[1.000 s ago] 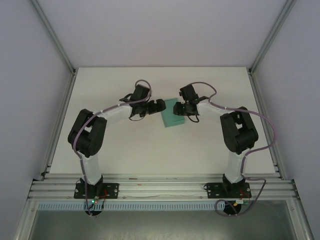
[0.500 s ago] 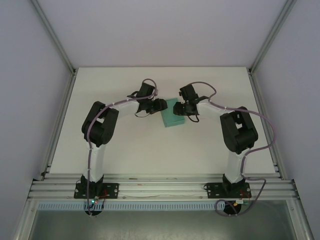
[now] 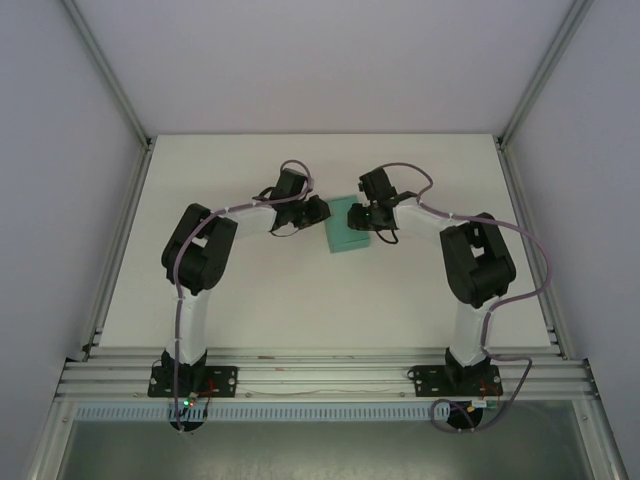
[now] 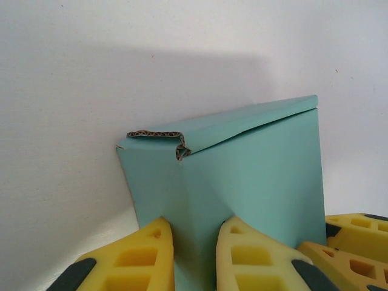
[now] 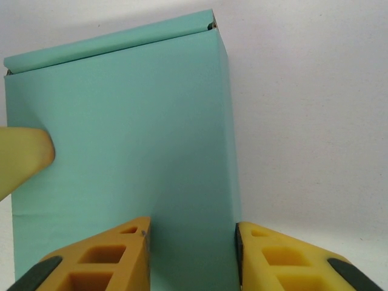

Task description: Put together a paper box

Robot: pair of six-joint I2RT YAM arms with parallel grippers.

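Observation:
The paper box (image 3: 347,233) is a small teal-green rectangular box standing on the white table (image 3: 300,290) at mid-table, between both arms. My left gripper (image 3: 318,210) is at its left side. In the left wrist view the box (image 4: 260,170) has a crumpled top corner, and my left gripper (image 4: 197,222) is shut with its yellow pads pinching the box's near vertical edge. My right gripper (image 3: 371,216) holds the box's right end. In the right wrist view it (image 5: 193,224) is shut on the box (image 5: 121,121), with a pale left fingertip (image 5: 24,157) touching the box's far side.
The right gripper's orange-yellow fingers (image 4: 357,242) show at the lower right of the left wrist view. Aluminium rails (image 3: 320,365) run along the table's near edge, and white walls with frame posts (image 3: 110,90) close in the sides and back.
My left arm has swung right to the box and its jaws have gone from wide open to pinching the box's edge. The right arm and the box have stayed put.

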